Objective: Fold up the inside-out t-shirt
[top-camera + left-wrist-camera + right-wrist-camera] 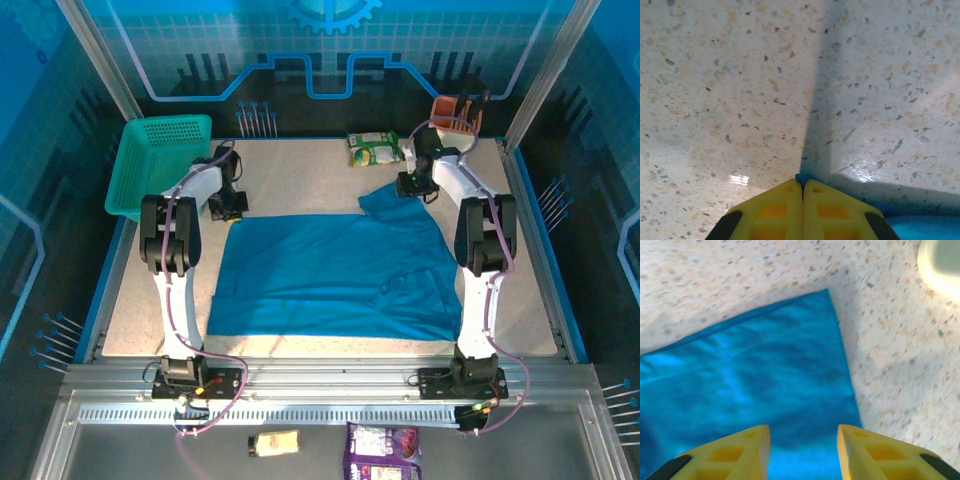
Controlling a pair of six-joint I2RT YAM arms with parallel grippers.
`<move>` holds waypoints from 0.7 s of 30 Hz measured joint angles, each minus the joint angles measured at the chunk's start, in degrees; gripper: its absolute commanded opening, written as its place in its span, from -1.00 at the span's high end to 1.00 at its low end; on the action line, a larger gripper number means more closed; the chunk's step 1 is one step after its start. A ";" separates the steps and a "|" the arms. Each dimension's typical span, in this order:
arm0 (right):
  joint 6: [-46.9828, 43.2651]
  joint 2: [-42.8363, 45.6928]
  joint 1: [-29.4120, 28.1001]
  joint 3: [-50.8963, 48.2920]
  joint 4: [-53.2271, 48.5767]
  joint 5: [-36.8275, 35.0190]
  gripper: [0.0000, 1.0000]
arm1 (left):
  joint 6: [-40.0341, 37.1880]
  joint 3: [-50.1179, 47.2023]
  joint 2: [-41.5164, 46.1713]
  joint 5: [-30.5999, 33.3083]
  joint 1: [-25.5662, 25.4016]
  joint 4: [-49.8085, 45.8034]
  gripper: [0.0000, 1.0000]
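Left wrist view showed the left tool clenched on an edge of the plain medium-blue soft-cloth t-shirt; the right tool hung released above its corner.

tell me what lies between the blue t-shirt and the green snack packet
Just bare speckled table between the t-shirt and the green snack packet, seen in the top external view.
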State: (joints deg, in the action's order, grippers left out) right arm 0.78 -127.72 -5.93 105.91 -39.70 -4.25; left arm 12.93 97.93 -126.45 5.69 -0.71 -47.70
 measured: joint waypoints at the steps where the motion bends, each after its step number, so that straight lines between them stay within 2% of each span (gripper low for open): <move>1: -0.85 -1.46 0.00 1.55 -0.35 -0.83 0.22 | 0.00 -0.09 0.09 -0.02 -0.17 0.00 1.00; 9: -4.81 -12.79 0.00 14.38 -4.31 -3.21 0.29 | 0.00 -1.01 0.63 0.00 -1.60 0.13 1.00; 12: -5.60 -14.73 0.02 18.29 -6.14 -2.86 0.51 | 0.00 -1.36 0.81 0.02 -1.95 0.24 1.00; 16: -5.66 -15.23 0.04 18.75 -6.69 -2.40 0.86 | 0.02 -1.73 1.16 0.04 -2.10 0.50 1.00; 19: -5.27 -15.04 0.07 18.75 -6.86 -2.45 1.00 | 0.07 -1.73 1.29 0.04 -2.08 0.68 1.00; 21: -5.31 -14.88 0.07 18.75 -6.93 -2.67 1.00 | 0.20 -1.70 1.42 0.07 -2.01 0.83 1.00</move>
State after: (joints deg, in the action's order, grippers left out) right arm -4.54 -142.61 -5.87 124.66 -46.63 -6.92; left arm 13.13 96.23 -125.03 5.76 -2.72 -46.87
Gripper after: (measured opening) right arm 0.069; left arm 0.051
